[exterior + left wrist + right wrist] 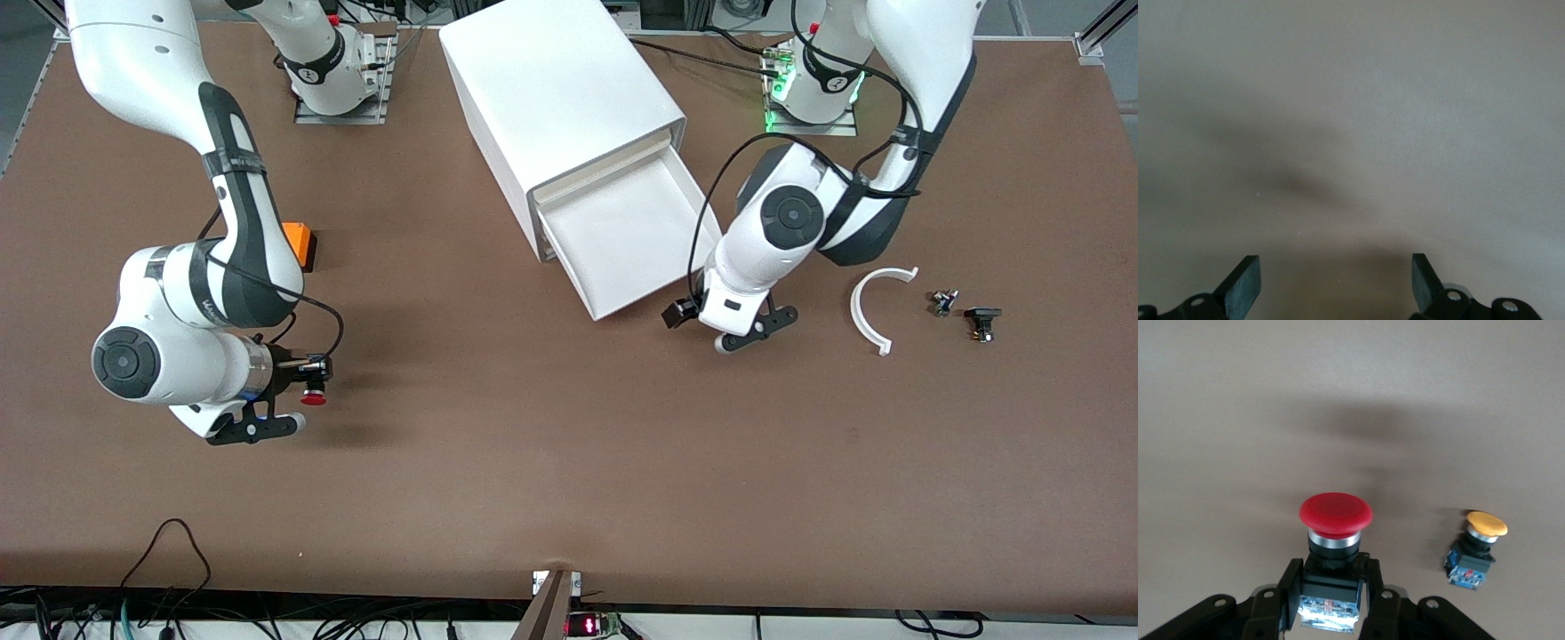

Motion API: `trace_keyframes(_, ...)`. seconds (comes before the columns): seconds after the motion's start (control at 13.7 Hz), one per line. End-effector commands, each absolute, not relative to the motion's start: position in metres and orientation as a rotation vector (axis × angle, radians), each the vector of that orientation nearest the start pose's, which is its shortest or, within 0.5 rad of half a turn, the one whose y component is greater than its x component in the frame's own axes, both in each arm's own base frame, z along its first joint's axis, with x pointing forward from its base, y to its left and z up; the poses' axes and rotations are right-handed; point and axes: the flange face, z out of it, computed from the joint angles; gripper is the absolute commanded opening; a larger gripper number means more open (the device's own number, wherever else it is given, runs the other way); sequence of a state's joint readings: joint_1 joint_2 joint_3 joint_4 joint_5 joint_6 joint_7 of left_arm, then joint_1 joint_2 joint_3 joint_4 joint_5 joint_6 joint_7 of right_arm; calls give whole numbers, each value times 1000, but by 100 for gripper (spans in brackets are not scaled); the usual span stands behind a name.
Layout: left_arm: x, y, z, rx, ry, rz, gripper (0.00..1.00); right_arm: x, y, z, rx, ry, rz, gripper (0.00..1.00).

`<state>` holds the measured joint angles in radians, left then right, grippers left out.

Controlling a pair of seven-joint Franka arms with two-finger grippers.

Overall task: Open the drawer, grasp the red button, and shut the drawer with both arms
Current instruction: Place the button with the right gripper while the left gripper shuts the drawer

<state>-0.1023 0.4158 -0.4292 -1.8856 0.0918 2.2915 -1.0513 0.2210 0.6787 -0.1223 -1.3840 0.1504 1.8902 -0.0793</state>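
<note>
While the right gripper [1330, 600] pinches the button [1335, 523], the left gripper [1336, 283] hangs spread beside the drawer [627, 233].

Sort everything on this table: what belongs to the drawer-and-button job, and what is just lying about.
Job: open drawer of the white cabinet; red button, clamped in the right gripper; left gripper, open, over bare table near the drawer front.

Lying about: yellow-capped button; orange box; white curved piece; two small dark parts.
</note>
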Motion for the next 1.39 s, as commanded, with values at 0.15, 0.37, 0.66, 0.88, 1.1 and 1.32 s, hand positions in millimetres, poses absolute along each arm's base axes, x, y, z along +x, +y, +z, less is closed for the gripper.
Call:
trace_keyframes(0.15,526,-338,301,-3055,-843,-29,99,672,73,265,-3053,-223,235,0)
trace_keyframes(0.37,509,-352,294,-3043,-824,-2,99,665,65,245,-3029,-160,232,0)
trace_keyframes(0.66,466,-395,298,-3030,-834,52,99,663,52,218,-3031,-124,258,0)
trace_keyframes(0.88,447,-409,300,-3019,-789,107,99,662,50,209,-3012,-90,268,2)
trace_keyframes(1.1,433,-420,300,-3011,-743,142,99,664,49,210,-3013,-72,264,46)
trace_keyframes(1.32,418,-428,296,-3013,-704,165,99,667,51,223,-3015,-92,242,100)
